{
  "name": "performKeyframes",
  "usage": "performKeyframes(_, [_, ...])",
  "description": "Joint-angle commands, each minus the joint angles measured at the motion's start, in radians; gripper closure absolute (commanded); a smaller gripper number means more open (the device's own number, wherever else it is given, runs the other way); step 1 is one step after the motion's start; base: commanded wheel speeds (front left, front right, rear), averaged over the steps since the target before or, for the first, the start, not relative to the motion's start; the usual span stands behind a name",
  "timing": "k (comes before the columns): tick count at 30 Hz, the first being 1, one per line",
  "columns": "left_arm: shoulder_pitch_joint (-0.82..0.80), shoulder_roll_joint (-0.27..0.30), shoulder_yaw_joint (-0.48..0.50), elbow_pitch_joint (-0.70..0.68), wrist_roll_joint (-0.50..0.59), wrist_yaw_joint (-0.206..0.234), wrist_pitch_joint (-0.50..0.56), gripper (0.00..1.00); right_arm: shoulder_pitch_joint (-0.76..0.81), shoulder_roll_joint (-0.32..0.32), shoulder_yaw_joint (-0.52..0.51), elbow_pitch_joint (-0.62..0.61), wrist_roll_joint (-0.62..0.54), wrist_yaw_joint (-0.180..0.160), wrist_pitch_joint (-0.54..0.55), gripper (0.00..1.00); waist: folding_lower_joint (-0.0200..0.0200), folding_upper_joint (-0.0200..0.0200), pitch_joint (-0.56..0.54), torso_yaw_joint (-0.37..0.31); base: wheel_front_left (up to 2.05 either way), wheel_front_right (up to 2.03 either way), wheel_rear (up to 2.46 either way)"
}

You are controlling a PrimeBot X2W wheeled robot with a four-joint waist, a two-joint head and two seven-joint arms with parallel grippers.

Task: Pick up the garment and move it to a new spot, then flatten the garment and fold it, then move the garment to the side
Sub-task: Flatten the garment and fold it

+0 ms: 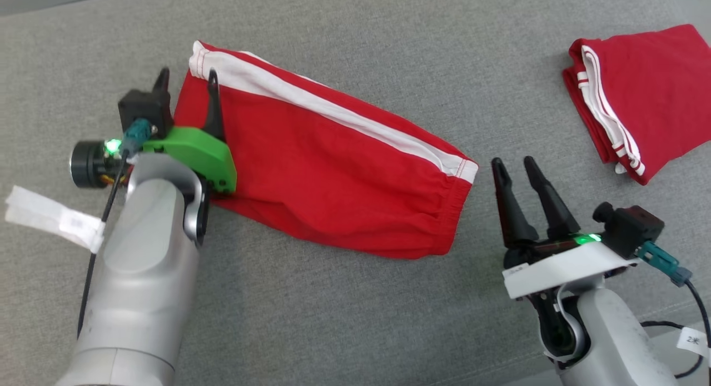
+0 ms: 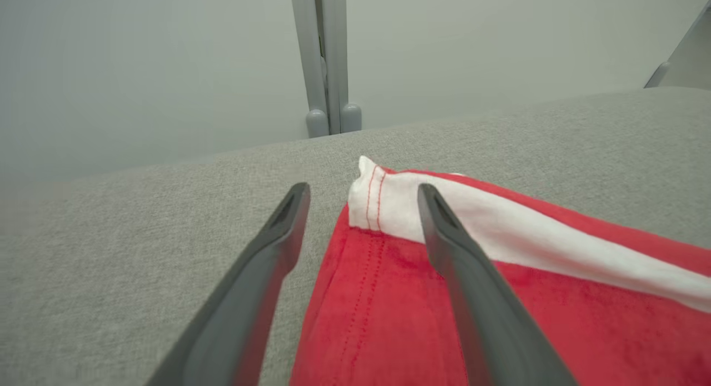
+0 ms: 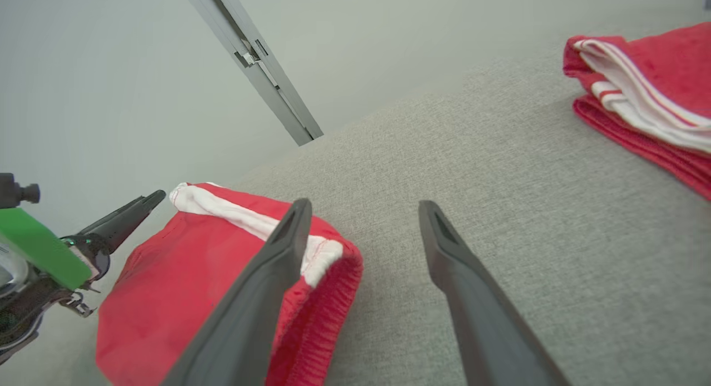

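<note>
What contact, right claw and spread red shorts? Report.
Apart: head view shows bare grey cloth between the right claw and the red shorts waistband edge.

Two red garments with white stripes on the grey fabric surface (image 1: 355, 319): one long garment (image 1: 333, 169) across its middle, one folded garment (image 1: 644, 97) at its far right corner. Two grippers, the left gripper (image 1: 188, 75) and the right gripper (image 1: 512, 163), each with two dark fingers (image 1: 214, 105), four in all. One white paper strip (image 1: 53, 216) by the left edge.
</note>
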Motion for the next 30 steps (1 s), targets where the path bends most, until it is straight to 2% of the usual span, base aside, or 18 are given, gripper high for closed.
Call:
performKeyframes(1, [0.022,0.003,0.007,0.015,-0.007,-0.005,0.0,0.0,0.018,-0.003,-0.021,-0.002,-0.018,-0.001,-0.004,0.0,0.0,0.0,-0.026,0.005,0.0,0.0,0.0])
performKeyframes(7, [0.034,0.012,0.008,0.123,-0.03,-0.03,0.006,0.0,0.037,-0.003,-0.095,0.005,-0.098,-0.001,-0.004,0.0,0.0,0.0,-0.047,0.012,0.0,0.0,0.0])
performKeyframes(14, [0.004,0.006,-0.005,0.257,-0.06,-0.055,0.085,0.01,0.039,-0.003,-0.117,0.026,-0.123,-0.001,-0.004,0.0,0.0,0.0,-0.057,0.017,0.0,0.0,0.0])
performKeyframes(15, [0.005,0.005,-0.008,0.275,-0.06,-0.059,0.096,0.71,0.037,-0.003,-0.121,0.029,-0.133,-0.001,-0.004,0.0,0.0,0.0,-0.058,0.016,0.0,0.0,0.0])
performKeyframes(16, [0.004,0.005,-0.009,0.285,-0.065,-0.062,0.102,1.0,0.035,-0.003,-0.123,0.031,-0.144,-0.001,-0.004,0.0,0.0,0.0,-0.059,0.016,0.0,0.0,0.0])
performKeyframes(20, [0.003,0.001,-0.011,0.315,-0.09,-0.069,0.112,1.0,0.034,-0.003,-0.143,0.037,-0.185,-0.001,-0.004,0.0,0.0,0.0,-0.07,0.021,0.0,0.0,0.0])
performKeyframes(30, [0.066,-0.006,0.003,0.307,-0.14,-0.057,0.02,1.0,0.079,-0.003,-0.168,0.06,-0.229,-0.001,-0.004,0.0,0.0,0.0,-0.155,0.089,0.0,0.0,0.0])
